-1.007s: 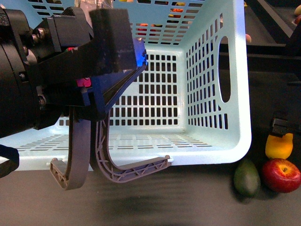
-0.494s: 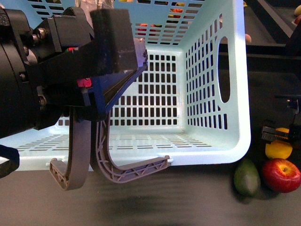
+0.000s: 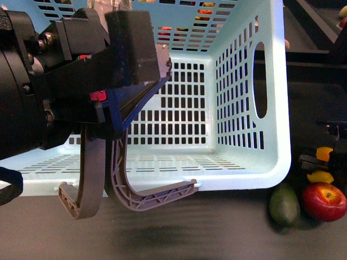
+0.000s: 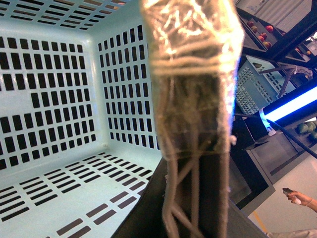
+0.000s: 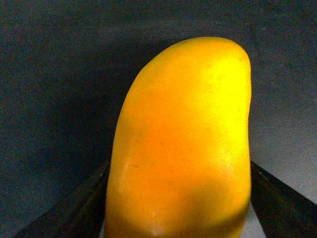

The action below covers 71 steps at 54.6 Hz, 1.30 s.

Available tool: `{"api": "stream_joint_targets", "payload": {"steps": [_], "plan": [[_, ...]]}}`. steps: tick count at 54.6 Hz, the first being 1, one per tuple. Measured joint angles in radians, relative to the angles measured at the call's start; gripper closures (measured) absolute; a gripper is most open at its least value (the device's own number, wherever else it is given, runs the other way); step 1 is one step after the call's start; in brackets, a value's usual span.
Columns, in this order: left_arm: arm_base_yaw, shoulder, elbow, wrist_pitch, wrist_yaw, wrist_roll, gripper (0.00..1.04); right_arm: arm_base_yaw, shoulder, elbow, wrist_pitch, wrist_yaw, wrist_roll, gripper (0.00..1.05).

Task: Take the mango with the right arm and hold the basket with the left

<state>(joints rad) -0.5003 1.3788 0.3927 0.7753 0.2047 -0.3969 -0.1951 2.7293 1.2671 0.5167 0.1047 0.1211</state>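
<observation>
The light turquoise basket fills the middle of the front view, and nothing shows inside it. My bulky black left gripper has grey-brown fingers, which curve down in front of the near wall. The left wrist view shows one of those fingers close up, with the basket floor beyond. Right of the basket lies the yellow mango, partly covered by my right gripper. In the right wrist view the mango stands between the open fingers of the right gripper.
A dark green avocado and a red apple lie right beside the mango on the dark table. More fruit shows through the basket's far wall. A person's hand is off to the side.
My right gripper has come down over the mango and now hides more of it. The left arm and the basket have stayed put.
</observation>
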Motion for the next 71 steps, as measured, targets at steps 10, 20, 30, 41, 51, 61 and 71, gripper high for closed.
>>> {"api": "stream_joint_targets", "payload": {"steps": [10, 20, 30, 41, 51, 61, 71], "plan": [[0.0, 0.0, 0.0, 0.0, 0.0, 0.0, 0.97, -0.006, -0.012, -0.026, 0.031, -0.01, 0.021, 0.44], [0.0, 0.0, 0.0, 0.0, 0.0, 0.0, 0.97, -0.014, -0.119, -0.134, 0.081, -0.042, 0.062, 0.46], [0.0, 0.0, 0.0, 0.0, 0.0, 0.0, 0.97, -0.005, -0.316, -0.261, 0.12, -0.1, 0.13, 0.46], [0.0, 0.0, 0.0, 0.0, 0.0, 0.0, 0.97, 0.051, -0.583, -0.401, 0.135, -0.165, 0.18, 0.46], [0.0, 0.0, 0.0, 0.0, 0.0, 0.0, 0.97, 0.19, -0.917, -0.522, 0.068, -0.257, 0.227, 0.46], [0.0, 0.0, 0.0, 0.0, 0.0, 0.0, 0.97, 0.303, -1.103, -0.54, -0.003, -0.306, 0.236, 0.46], [0.0, 0.0, 0.0, 0.0, 0.0, 0.0, 0.97, 0.435, -1.173, -0.521, -0.063, -0.305, 0.229, 0.46]]}}
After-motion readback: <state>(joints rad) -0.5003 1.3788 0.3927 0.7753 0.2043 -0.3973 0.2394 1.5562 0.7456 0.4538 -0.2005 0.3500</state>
